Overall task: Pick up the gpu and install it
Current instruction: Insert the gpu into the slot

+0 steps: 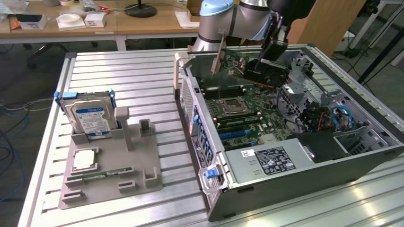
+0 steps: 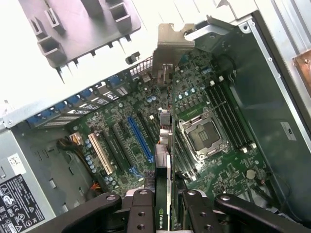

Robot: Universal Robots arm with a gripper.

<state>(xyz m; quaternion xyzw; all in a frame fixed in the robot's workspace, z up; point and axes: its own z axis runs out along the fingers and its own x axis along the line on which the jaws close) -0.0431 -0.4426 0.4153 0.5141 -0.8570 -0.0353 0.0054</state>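
Note:
My gripper (image 1: 266, 60) is shut on the gpu (image 1: 247, 67), a dark card with a metal bracket (image 1: 219, 57) at one end. I hold it in the air inside the open computer case (image 1: 208, 179), over the far part of the green motherboard (image 1: 249, 116). In the wrist view the gpu (image 2: 168, 160) shows edge-on between my black fingers (image 2: 142, 209), with its bracket (image 2: 173, 44) pointing toward the case's rear wall. A long blue slot (image 2: 141, 138) lies on the motherboard just beside the card's edge. The card hangs apart from the board.
The bare processor socket (image 2: 206, 138) and memory slots (image 2: 228, 116) lie on the card's other side. At the exterior view's left, a grey holder (image 1: 136, 165) carries a silver hard drive (image 1: 92, 116), a processor chip (image 1: 85, 160) and a memory stick (image 1: 104, 174). The power supply (image 1: 271, 161) fills the case's near end.

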